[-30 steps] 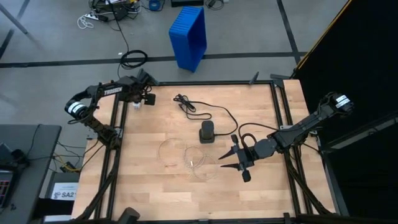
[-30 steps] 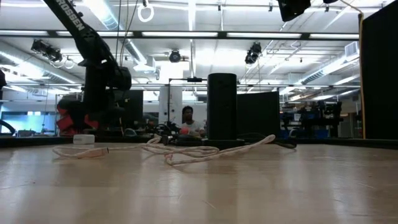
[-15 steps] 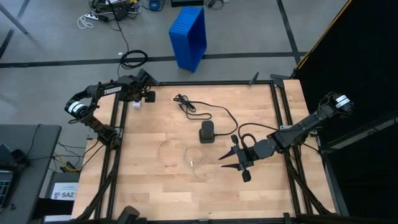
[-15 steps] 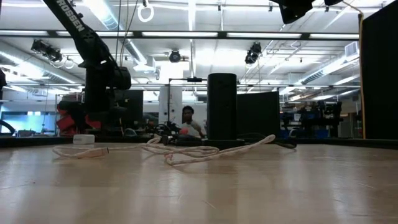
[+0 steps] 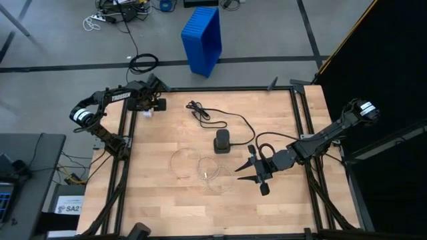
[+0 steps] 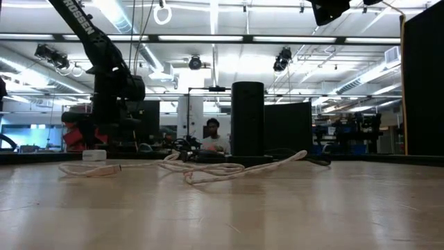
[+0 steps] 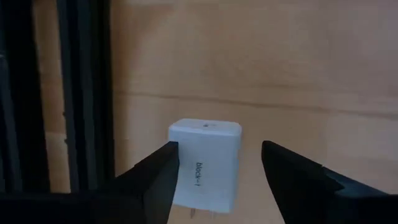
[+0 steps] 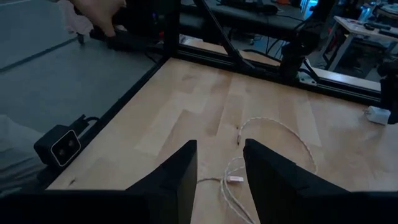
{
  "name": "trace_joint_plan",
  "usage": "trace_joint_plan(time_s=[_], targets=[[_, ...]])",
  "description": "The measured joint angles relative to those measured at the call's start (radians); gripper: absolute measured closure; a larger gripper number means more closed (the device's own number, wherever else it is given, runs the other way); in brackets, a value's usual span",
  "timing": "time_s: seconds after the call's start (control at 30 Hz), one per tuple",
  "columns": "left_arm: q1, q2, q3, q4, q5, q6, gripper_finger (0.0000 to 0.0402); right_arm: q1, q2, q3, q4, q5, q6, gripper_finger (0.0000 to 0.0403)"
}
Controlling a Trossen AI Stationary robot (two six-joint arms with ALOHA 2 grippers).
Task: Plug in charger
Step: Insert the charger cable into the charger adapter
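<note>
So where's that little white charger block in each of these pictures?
High view: the white charger block sits at the table's far left corner, under the left claw.
Low view: far left, on the tabletop beneath the same arm.
Left wrist view: centre, between the claw's two fingers.
Right wrist view: far right edge.
Shared landmark: the white cable coiled mid-table.
</note>
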Motion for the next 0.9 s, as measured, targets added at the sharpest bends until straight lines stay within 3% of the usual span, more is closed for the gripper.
trace_joint_plan(time_s=[0.13,0.67,0.9], targets=[[-0.064,0.008,-0.009,0.005,0.119,0.01,0.0194,0.006,0.0,0.0,0.012,0.0,-0.011,0.0294],[-0.226,0.002,-0.004,-0.046,0.067,0.045,0.0194,0.027,-0.002,0.0,0.052,0.0,-0.011,0.0296],[-0.267,0.002,0.09,-0.064,0.092,0.101,0.0194,0.027,-0.002,0.0,0.05,0.001,-0.011,0.0294]])
